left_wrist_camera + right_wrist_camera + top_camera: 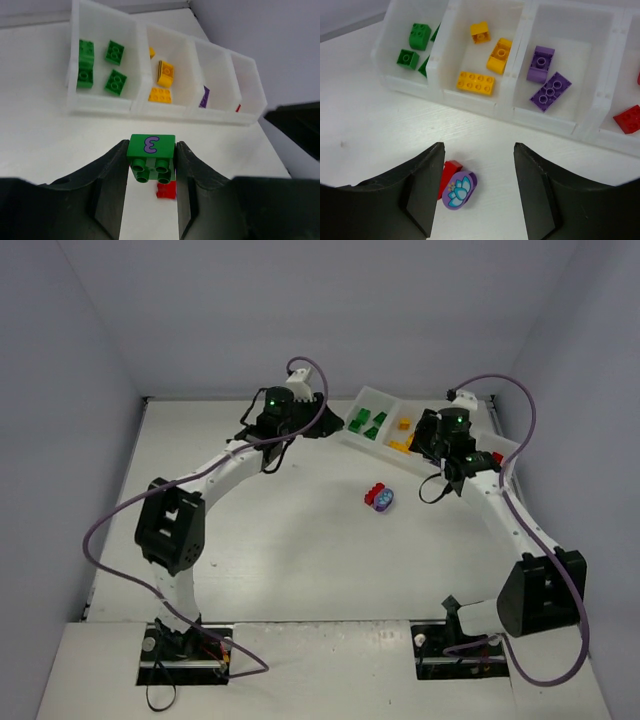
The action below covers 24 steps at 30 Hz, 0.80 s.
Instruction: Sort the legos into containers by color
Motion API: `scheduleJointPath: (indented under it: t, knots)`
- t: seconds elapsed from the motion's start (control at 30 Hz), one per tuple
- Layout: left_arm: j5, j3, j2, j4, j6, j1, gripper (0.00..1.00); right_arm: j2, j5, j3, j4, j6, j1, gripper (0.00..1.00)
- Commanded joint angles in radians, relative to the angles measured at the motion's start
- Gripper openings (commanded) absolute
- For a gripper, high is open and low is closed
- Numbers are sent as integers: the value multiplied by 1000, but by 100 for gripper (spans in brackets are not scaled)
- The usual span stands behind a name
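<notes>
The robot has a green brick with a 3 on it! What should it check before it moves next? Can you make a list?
1. Left pincer gripping the green brick: ok, it is held between both fingers.
2. Green brick above the green compartment: not ok, it hangs short of the tray.
3. Green compartment holds only green bricks and has room: ok.
4. Right pincer open and empty: ok.
5. Purple piece free to grab alone: not ok, the red brick sits right against it.
</notes>
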Motion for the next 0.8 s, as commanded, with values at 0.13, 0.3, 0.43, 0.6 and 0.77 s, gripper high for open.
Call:
scheduleJointPath:
  t: [0.13, 0.3, 0.43, 0.6, 0.77]
  knots:
    - [-141, 325, 259, 50, 167, -69, 0, -162, -135, -104, 9, -7, 4, 54]
    - [-184, 534, 452, 97, 196, -84, 0, -212, -225, -153, -14, -7, 3, 54]
    - [-229, 687, 595, 101, 227, -98, 0, -243, -285, -197, -15, 4, 4, 54]
    - [-300, 765, 690, 136, 235, -110, 11, -259, -337, -224, -15, -4, 4, 54]
    - [-323, 880, 767, 113, 230, -116, 36, -262, -360, -247, -15, -13, 4, 54]
